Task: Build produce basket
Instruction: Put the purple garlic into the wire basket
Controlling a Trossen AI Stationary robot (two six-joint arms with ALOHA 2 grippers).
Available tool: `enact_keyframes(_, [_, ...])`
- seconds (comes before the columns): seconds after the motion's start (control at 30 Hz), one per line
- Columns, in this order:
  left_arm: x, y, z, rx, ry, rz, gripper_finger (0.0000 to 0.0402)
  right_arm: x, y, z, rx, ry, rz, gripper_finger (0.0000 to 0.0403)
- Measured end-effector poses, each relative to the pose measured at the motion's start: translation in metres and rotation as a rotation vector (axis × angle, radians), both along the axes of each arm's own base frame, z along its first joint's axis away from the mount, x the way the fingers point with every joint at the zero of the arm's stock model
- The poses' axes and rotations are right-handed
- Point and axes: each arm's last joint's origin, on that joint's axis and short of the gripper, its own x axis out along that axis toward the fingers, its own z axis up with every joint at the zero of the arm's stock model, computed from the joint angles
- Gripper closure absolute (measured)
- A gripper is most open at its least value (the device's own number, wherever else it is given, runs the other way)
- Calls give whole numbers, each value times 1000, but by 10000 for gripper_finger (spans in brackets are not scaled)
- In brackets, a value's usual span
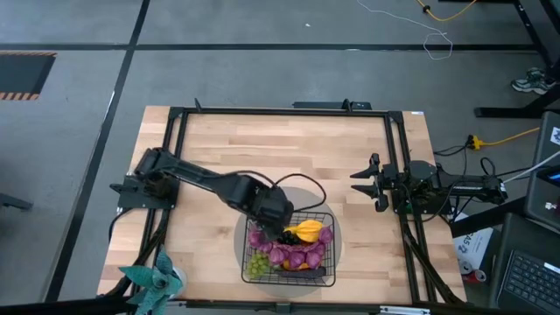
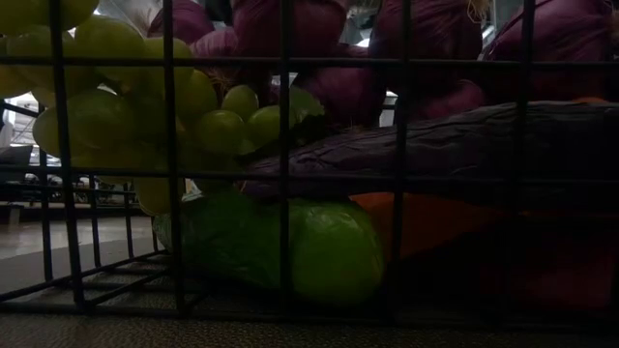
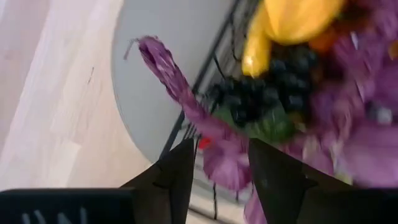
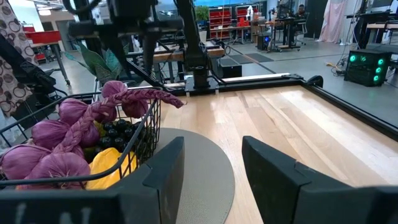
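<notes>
The black wire basket (image 1: pixel 333 262) stands on a round grey mat (image 1: pixel 297 198) at the table's near middle. It is heaped with produce: purple bulbs (image 1: pixel 297 255), a yellow piece (image 1: pixel 306 230), green grapes (image 2: pixel 126 97), dark grapes (image 3: pixel 267 93), a green cucumber (image 2: pixel 290 246) and an eggplant (image 2: pixel 435 145). My left gripper (image 1: pixel 278 229) is over the basket's far left part, pointing steeply down, part open above a purple braid of bulbs (image 4: pixel 140 98). My right gripper (image 1: pixel 359 182) waits level at the table's right, open, with nothing between its fingers (image 4: pixel 168 168). My left gripper (image 3: pixel 222 146) is above a bulb of the purple braid (image 3: pixel 225 165) with its two fingers apart, coming from above and slanting down. The braided stem (image 3: pixel 168 71) runs out from below the fingers across the basket's rim, over the grey mat. The braid's bulbs lie on the heap.
A teal leafy plant (image 1: pixel 157 276) stands at the near left corner. A black frame (image 1: pixel 280 110) runs round the wooden tabletop. Bare wood lies between the basket and the far edge, and between the basket and my right arm.
</notes>
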Motion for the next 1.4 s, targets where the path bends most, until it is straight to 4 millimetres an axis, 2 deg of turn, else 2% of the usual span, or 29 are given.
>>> enact_keyframes(0.1, [4,-2,-9,10,11,104,255,0,0,0,-1,0,0,238])
enact_keyframes(0.3, [11,-5,-23,-2,33,188,255,0,0,0,0,0,0,238])
enact_keyframes(0.63, [8,-5,-27,-23,69,325,255,0,0,0,0,0,0,238])
enact_keyframes(1.0, [8,-8,-27,-144,92,448,259,0,0,0,0,0,0,238])
enact_keyframes(1.4, [12,-9,-26,-205,54,563,315,0,0,0,0,0,0,238])
